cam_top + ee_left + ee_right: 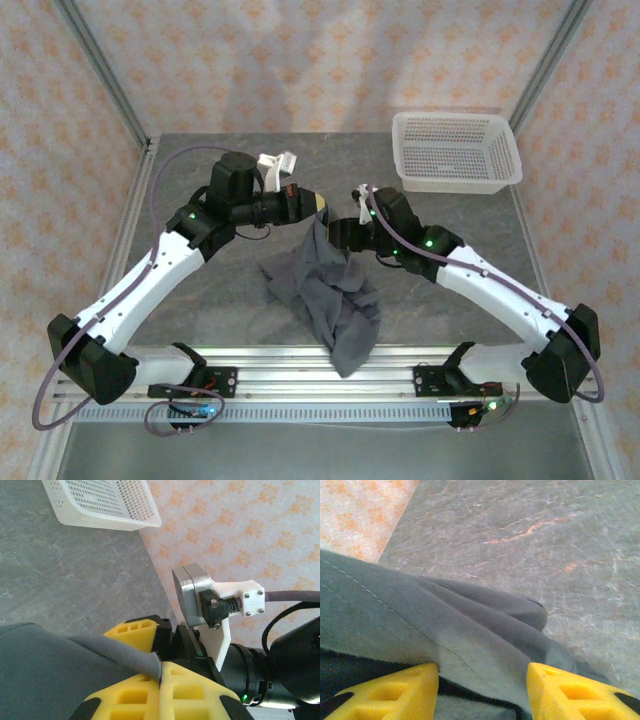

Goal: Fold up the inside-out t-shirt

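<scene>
Over worktop (470, 270) centre, we hold inside-out t-shirt (325, 295) up by one edge, left end effector (160, 669) clamped on it so cloth hangs; right end effector (482, 680) apart, straddling fold.

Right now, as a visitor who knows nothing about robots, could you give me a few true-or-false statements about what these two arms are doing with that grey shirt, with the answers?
1. The left pincer is clamped on the dark slate-grey soft fabric t-shirt. True.
2. The right pincer is squeezed shut. False: its yellow fingers stand apart, with shirt fabric between them.
3. The t-shirt lies folded in a neat flat rectangle. False: it is crumpled, one end lifted and the rest bunched on the grey stone-patterned table.
4. The white plastic mesh basket stands at the table's far right, apart from the t-shirt. True.
</scene>
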You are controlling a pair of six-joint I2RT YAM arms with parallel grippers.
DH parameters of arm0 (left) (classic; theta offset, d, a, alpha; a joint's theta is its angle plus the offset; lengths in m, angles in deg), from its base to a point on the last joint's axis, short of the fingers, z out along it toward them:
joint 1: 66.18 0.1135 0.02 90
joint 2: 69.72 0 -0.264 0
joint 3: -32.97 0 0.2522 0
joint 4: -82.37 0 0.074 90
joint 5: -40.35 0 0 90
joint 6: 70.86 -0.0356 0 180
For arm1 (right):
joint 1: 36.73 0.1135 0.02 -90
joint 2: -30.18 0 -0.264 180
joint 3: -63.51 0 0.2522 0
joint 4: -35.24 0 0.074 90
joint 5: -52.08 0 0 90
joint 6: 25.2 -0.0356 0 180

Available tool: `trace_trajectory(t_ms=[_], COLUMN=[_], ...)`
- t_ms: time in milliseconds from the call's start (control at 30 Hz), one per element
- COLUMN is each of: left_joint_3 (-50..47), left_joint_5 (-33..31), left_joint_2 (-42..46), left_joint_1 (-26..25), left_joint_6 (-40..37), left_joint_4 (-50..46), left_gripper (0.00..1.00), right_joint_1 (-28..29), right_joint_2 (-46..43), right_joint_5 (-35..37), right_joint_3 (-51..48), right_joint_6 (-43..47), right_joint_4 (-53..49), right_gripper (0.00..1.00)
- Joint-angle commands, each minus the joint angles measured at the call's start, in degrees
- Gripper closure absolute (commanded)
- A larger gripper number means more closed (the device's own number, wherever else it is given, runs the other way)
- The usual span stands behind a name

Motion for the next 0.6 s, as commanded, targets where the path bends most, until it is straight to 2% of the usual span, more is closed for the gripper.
trace_trajectory(t_ms=[0,33,100,200,300,367,467,567], left_joint_3=[0.01,0.06,0.15,0.32,0.52,0.63,0.77,1.02], left_joint_5=[2.62,2.61,2.56,2.43,2.37,1.88,0.56,0.36], left_joint_2=[1.01,0.97,0.83,0.36,0.04,0.04,0.25,-0.08], left_joint_1=[0.17,0.15,0.18,0.14,0.16,0.15,0.17,0.15], left_joint_6=[-1.78,-1.78,-1.96,-1.89,-2.11,-2.60,-3.62,-3.65], left_joint_4=[0.70,0.57,0.72,0.55,-0.07,-0.97,-2.30,-2.42], left_gripper=[1.00,1.00,1.00,1.00,1.00,1.00,1.00,1.00], right_joint_1=[1.71,2.61,3.77,4.57,4.53,4.56,4.48,3.76], right_joint_2=[0.43,0.63,0.99,1.81,2.56,2.85,2.21,-0.33], right_joint_5=[-3.04,-2.01,1.65,11.29,27.54,32.22,29.47,20.63], right_joint_3=[3.09,3.50,4.28,6.25,8.05,9.13,9.85,8.03], right_joint_6=[5.16,6.78,9.07,11.06,10.48,9.47,7.48,3.10], right_joint_4=[3.54,3.52,3.56,2.40,-1.13,-4.37,-8.80,-9.73], right_gripper=[0.40,0.31,0.27,0.27,0.31,0.35,0.40,0.40])
